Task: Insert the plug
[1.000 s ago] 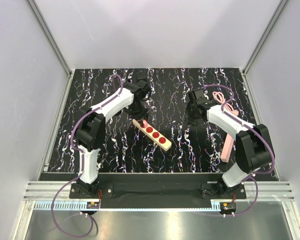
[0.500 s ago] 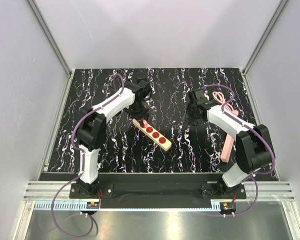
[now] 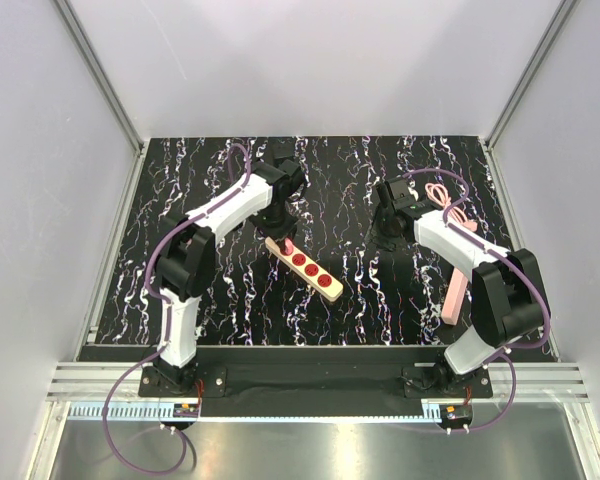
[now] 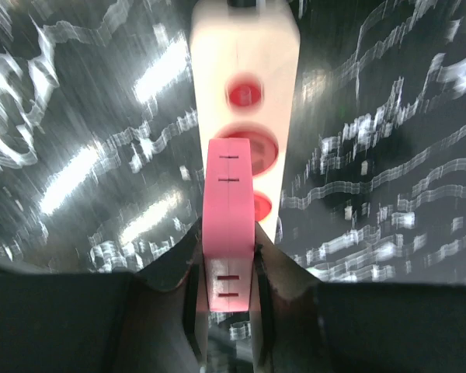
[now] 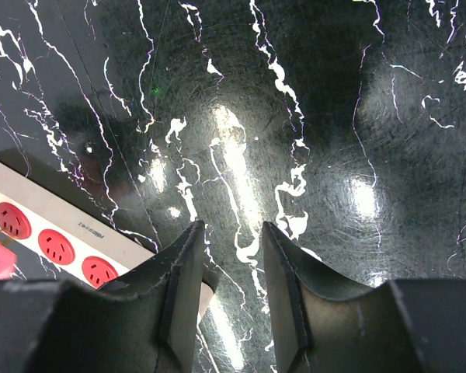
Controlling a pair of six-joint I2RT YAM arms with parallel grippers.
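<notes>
Around the left gripper (image 3: 280,232) the black marbled table (image 3: 230,290) lay bare on its outer side and beyond it, and the enclosure's walls stood well apart from it. The left arm reached forward and inward from its base, elbow raised, with its wrist turned down over the far end of the cream power strip (image 3: 305,268). The strip ran at a slant from beneath that gripper back toward the near right.

In the left wrist view the left gripper (image 4: 227,242) was pressed tight on the pink plug (image 4: 229,202), one finger (image 4: 193,287) on each flat side. The plug stuck out past the fingertips, directly over the strip (image 4: 217,47). Three red sockets showed ahead of it along the strip, the nearer two partly covered by the plug. Whether its prongs had entered a socket could not be told.

The right arm bent inward across its half of the table. The right gripper (image 5: 231,233) pointed down at bare table with its fingers spread and nothing between them. The strip's near end (image 5: 62,233) lay just to its left. A coiled pink cable (image 3: 442,195) and a long pink bar (image 3: 455,292) lay to its right.
</notes>
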